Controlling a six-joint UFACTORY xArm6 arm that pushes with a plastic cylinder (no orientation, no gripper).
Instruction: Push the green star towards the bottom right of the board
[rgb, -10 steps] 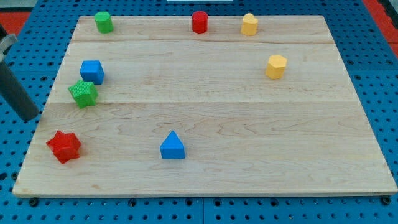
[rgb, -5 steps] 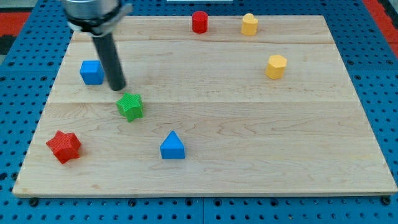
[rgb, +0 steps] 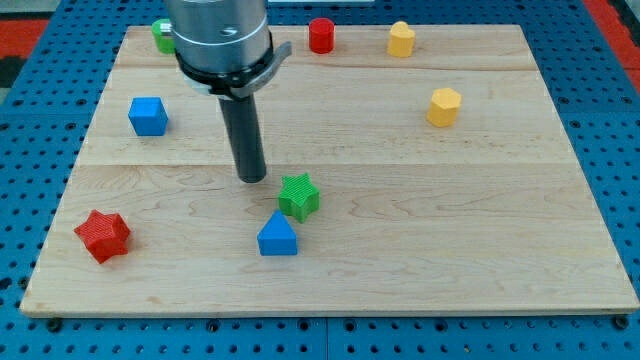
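The green star (rgb: 299, 196) lies on the wooden board (rgb: 400, 230), left of the middle. My tip (rgb: 251, 179) stands just to the star's upper left, a small gap apart from it. A blue triangular block (rgb: 277, 236) sits right below the star, nearly touching it.
A blue cube (rgb: 148, 116) sits at the left, a red star (rgb: 103, 235) at the lower left. A green cylinder (rgb: 160, 34), partly hidden by the arm, a red cylinder (rgb: 321, 35) and a yellow block (rgb: 401, 39) line the top edge. A yellow hexagonal block (rgb: 444, 106) sits at the right.
The green star has slid right and down, from beside the blue cube to just above the blue triangle. My tip has come in from the left edge and followed it.
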